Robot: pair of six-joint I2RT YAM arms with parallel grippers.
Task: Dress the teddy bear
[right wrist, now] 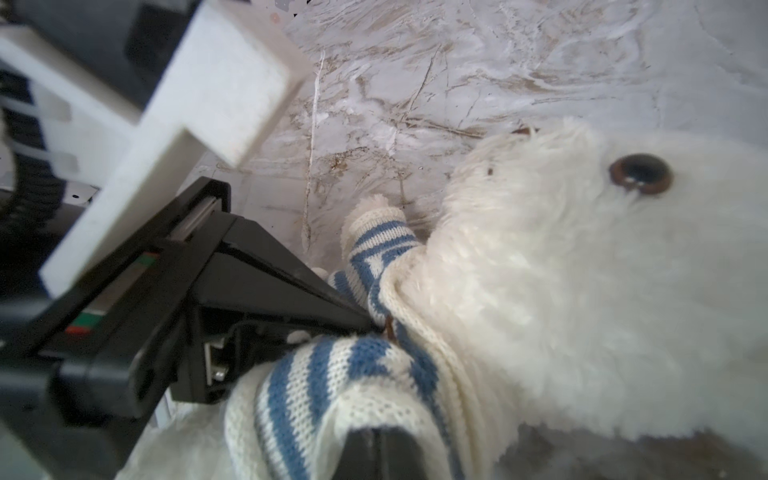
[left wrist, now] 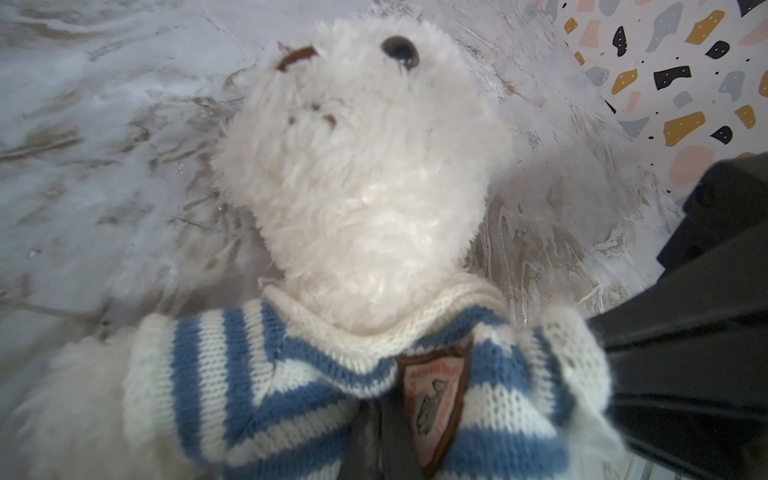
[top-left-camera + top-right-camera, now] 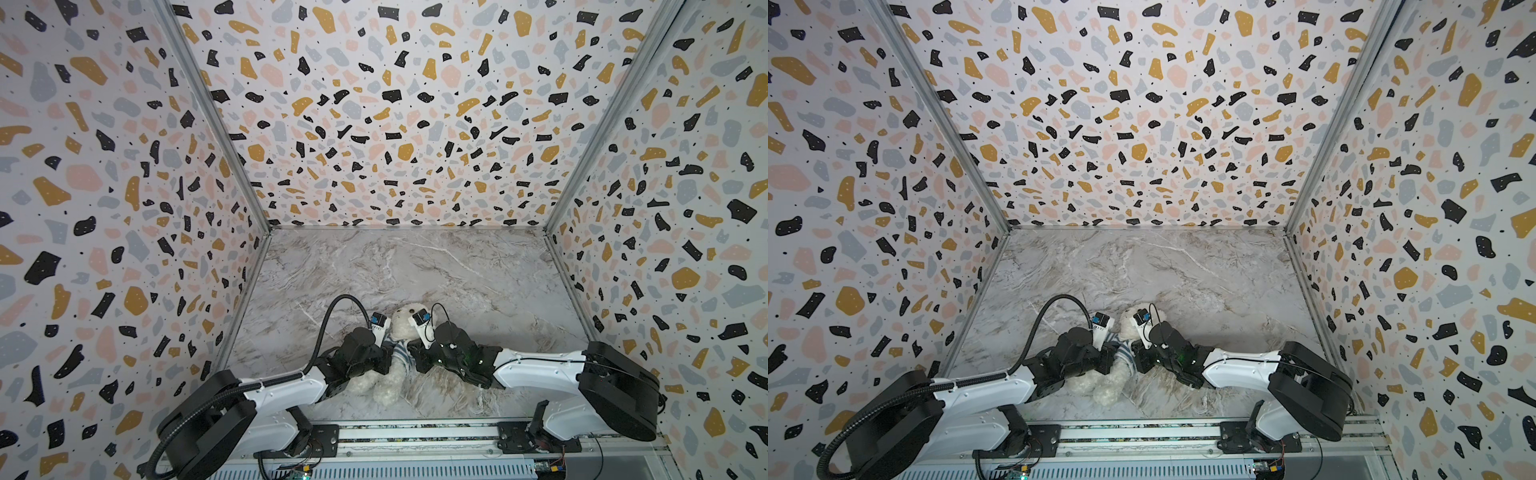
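Observation:
The teddy bear (image 3: 400, 323) (image 3: 1128, 328) lies on its back near the table's front, head toward the back wall; in the wrist views its head (image 2: 365, 166) (image 1: 561, 270) fills much of the frame. A blue-and-white striped shirt (image 3: 401, 353) (image 3: 1124, 354) (image 2: 249, 374) (image 1: 332, 382) sits round its neck and chest, badge (image 2: 436, 395) showing. My left gripper (image 3: 388, 358) (image 2: 380, 419) is shut on the shirt beside the badge. My right gripper (image 3: 414, 355) (image 1: 378, 442) is shut on the shirt's white edge at the bear's other side. Both grippers' fingertips are buried in knit.
Terrazzo-patterned walls (image 3: 124, 208) enclose the marble table (image 3: 415, 270) on the left, back and right. A metal rail (image 3: 415, 436) carrying both arm bases runs along the front edge. The left arm's black cable (image 3: 332, 316) loops above the table.

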